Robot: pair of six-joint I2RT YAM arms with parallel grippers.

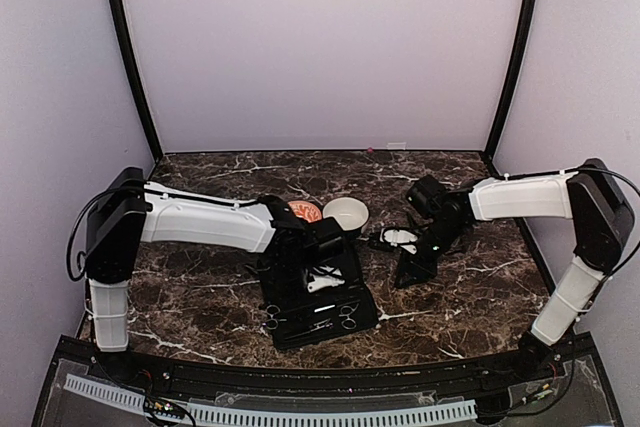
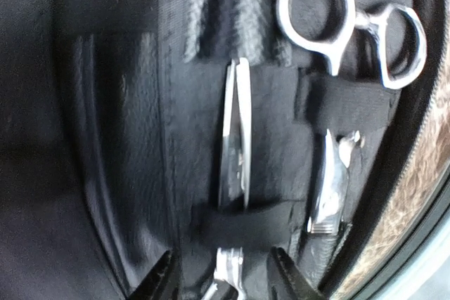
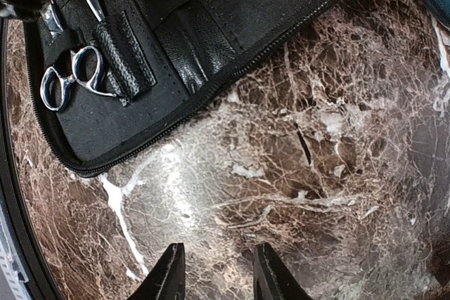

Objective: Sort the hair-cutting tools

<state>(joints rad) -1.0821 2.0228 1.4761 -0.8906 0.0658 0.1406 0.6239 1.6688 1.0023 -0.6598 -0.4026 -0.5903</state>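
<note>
Left gripper (image 2: 223,268): jaws partly apart, straddling end of slim silvery metal tool (image 2: 235,138) strapped inside flat black zip case (image 2: 105,138). Silvery ring-handled scissors (image 2: 351,26) strapped just beside. Right gripper (image 3: 214,268): jaws narrowly parted, empty, over brown marble table (image 3: 295,173).

- Desk (image 1: 200,312) — dark brown marble-pattern top with white veins.
- Back wall (image 1: 320,47) and side walls (image 1: 50,97) — plain, pale lilac, evenly lit.
- Two black corner posts (image 1: 128,47).

black case (image 1: 362,319) open, flat on marble table (image 1: 200,297) | white bowl (image 1: 346,213) beside orange-patterned bowl (image 1: 305,211), behind case
</note>
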